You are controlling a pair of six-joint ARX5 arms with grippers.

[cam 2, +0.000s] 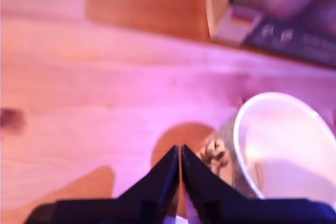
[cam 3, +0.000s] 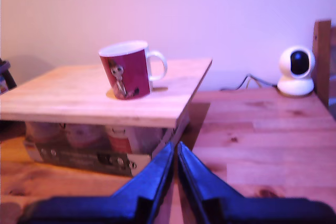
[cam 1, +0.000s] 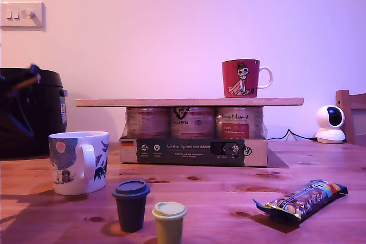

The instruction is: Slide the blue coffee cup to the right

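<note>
The blue coffee cup [cam 1: 79, 161], a large white mug with blue drawings and a pale pink circle, stands on the wooden table at the exterior view's left, handle turned toward the front. In the first wrist view I look down into its white inside [cam 2: 294, 150]; my first gripper [cam 2: 179, 151] is shut, empty, just beside its outer wall and above the table. My second gripper [cam 3: 175, 148] is shut and empty, facing the raised board from a distance. Neither gripper shows clearly in the exterior view.
A red mug [cam 1: 241, 78] sits on a wooden board [cam 1: 189, 102] resting on cans in a cardboard tray [cam 1: 194, 151]. Near the front stand a dark lidded cup [cam 1: 131, 205] and a yellow one [cam 1: 169, 221]. A snack packet [cam 1: 301, 199], white camera [cam 1: 330, 124] and black appliance [cam 1: 34, 112] also show.
</note>
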